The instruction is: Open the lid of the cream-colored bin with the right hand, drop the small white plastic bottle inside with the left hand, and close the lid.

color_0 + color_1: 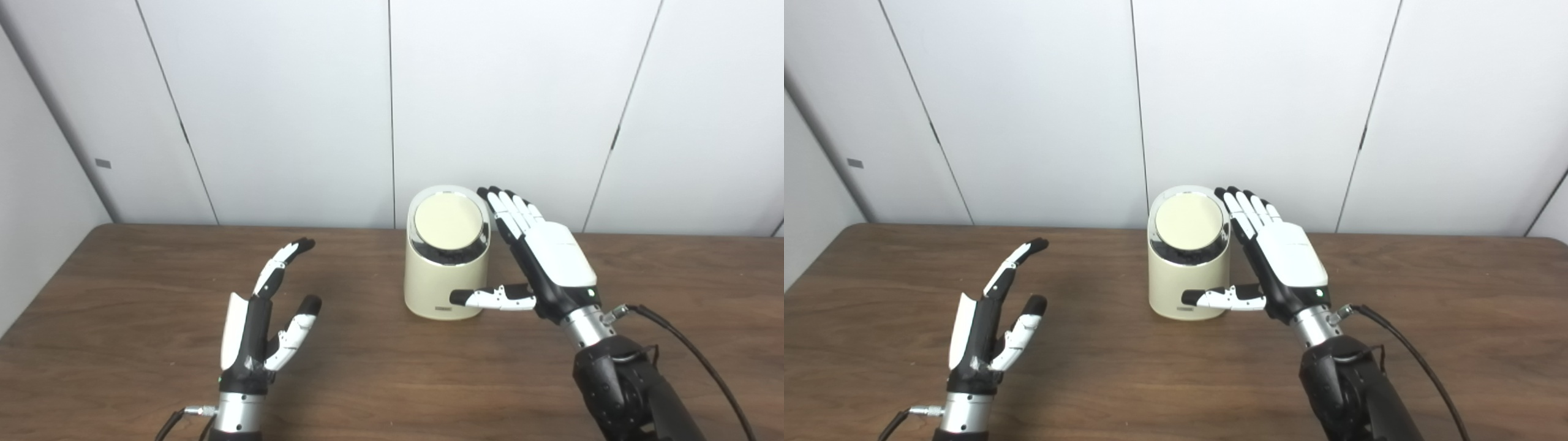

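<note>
Bin (446,269), lid (448,222) down, stands mid-counter (380,367); right hand (542,257) spread just beside it; left hand (264,318) spread, empty, well left.

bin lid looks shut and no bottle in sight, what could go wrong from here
The right hand sits flat beside the cream bin, thumb across its front; a sideways push might slide or tip the bin on the table. The left hand is open and empty, with no bottle visible, so the drop step may have nothing to drop.
</note>
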### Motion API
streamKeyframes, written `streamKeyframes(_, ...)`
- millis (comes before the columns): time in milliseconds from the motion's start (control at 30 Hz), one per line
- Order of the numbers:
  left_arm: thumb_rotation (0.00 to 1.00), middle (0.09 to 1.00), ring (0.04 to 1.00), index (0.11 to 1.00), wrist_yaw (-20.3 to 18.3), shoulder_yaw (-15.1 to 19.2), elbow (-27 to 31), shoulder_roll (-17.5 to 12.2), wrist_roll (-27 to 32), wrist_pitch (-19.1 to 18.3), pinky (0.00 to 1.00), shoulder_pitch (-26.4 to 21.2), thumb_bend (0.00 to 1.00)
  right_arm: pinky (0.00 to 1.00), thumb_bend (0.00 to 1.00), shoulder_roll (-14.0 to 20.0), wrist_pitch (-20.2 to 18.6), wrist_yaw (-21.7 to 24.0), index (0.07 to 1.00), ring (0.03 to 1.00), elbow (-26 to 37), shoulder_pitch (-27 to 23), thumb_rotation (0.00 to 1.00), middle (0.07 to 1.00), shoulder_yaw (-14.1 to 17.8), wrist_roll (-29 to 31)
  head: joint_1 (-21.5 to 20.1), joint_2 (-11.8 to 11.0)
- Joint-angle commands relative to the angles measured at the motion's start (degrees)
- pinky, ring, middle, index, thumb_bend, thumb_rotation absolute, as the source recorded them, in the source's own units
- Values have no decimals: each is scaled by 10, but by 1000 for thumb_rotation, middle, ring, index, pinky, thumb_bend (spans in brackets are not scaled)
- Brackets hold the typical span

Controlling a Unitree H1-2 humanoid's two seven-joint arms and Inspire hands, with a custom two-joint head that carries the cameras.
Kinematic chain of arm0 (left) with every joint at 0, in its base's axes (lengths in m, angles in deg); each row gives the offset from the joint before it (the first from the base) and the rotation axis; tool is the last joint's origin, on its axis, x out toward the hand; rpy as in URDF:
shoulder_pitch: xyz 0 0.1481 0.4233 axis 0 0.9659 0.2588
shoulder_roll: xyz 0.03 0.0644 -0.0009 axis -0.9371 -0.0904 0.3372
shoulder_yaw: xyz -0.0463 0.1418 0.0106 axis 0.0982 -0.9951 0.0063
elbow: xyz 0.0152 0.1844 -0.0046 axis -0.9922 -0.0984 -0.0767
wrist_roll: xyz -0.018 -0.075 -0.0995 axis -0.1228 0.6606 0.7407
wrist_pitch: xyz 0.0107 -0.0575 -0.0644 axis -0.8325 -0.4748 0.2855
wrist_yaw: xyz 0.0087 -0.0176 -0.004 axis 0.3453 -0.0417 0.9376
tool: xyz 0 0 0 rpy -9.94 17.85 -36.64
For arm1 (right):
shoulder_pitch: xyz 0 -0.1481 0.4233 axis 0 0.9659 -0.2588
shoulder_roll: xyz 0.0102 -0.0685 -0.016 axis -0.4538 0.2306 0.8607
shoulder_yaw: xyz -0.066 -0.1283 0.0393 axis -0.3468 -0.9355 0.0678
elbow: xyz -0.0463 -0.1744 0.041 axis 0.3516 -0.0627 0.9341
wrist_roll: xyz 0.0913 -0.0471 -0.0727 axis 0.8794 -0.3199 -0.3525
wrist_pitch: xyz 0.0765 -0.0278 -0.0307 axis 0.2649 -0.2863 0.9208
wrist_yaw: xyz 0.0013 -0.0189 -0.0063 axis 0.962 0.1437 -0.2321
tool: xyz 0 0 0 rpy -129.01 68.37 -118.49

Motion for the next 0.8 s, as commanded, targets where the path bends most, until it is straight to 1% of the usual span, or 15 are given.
streamKeyframes(0, 888, 887, 912, 854, 4, 0, 4, -9, -6, 12, 947, -9, 622, 981, 903, -8, 30, -40, 1000, 1000, 9, -11, 755, 1000, 12, 12, 0, 1)
streamKeyframes(100, 872, 891, 922, 849, -1, -3, 3, -10, 6, 12, 988, -7, 617, 937, 886, -14, 65, -89, 1000, 1000, -7, 2, 795, 1000, 25, 24, -2, -1)
streamKeyframes(167, 864, 895, 926, 853, -1, -3, 1, -11, 8, 12, 998, -6, 622, 961, 861, -15, 104, -129, 1000, 1000, -27, 12, 842, 1000, 36, 38, -3, -1)
streamKeyframes(233, 846, 896, 924, 858, -2, -5, 0, -14, 17, 13, 959, -5, 611, 979, 804, -12, 147, -161, 1000, 1000, -46, 22, 851, 1000, 45, 52, -5, -3)
streamKeyframes(300, 806, 901, 922, 865, -5, -9, -2, -18, 29, 14, 896, -5, 589, 993, 729, -7, 180, -174, 1000, 1000, -53, 38, 859, 1000, 56, 74, -6, -3)
streamKeyframes(333, 785, 906, 921, 870, -3, -11, -4, -20, 29, 14, 873, -5, 562, 968, 638, -5, 193, -178, 1000, 995, -55, 47, 853, 1000, 62, 84, -7, -2)
streamKeyframes(367, 776, 906, 917, 872, -1, -11, -6, -21, 27, 14, 858, -5, 533, 927, 550, -3, 198, -182, 992, 980, -55, 56, 847, 991, 69, 86, -7, -2)
streamKeyframes(400, 770, 904, 909, 872, 2, -11, -8, -22, 23, 13, 842, -5, 495, 876, 421, -2, 198, -185, 973, 957, -53, 64, 838, 975, 75, 85, -7, -1)
streamKeyframes(433, 768, 903, 905, 872, 4, -11, -9, -22, 19, 13, 840, -5, 461, 836, 342, -2, 192, -187, 950, 936, -48, 74, 839, 959, 82, 82, -7, -1)
streamKeyframes(500, 775, 897, 900, 870, 8, -10, -10, -23, 14, 13, 838, -5, 343, 748, 230, -4, 183, -187, 892, 882, -41, 90, 846, 922, 95, 81, -6, -1)
streamKeyframes(533, 776, 896, 898, 869, 12, -11, -11, -24, 11, 14, 837, -5, 321, 733, 213, -5, 180, -189, 882, 873, -43, 100, 844, 916, 104, 87, -5, 0)
streamKeyframes(600, 774, 890, 890, 865, 16, -12, -11, -26, 10, 14, 826, -3, 232, 700, 194, -7, 181, -192, 853, 845, -46, 114, 726, 892, 117, 94, -6, 1)
streamKeyframes(700, 773, 889, 883, 868, 19, -8, -12, -25, 8, 14, 812, -1, 194, 704, 191, -11, 198, -192, 840, 840, -53, 138, 656, 876, 130, 124, -5, 3)
streamKeyframes(767, 778, 885, 876, 867, 22, -6, -13, -25, 3, 14, 801, 0, 188, 712, 187, -14, 208, -186, 836, 839, -52, 151, 658, 870, 133, 142, -6, 4)
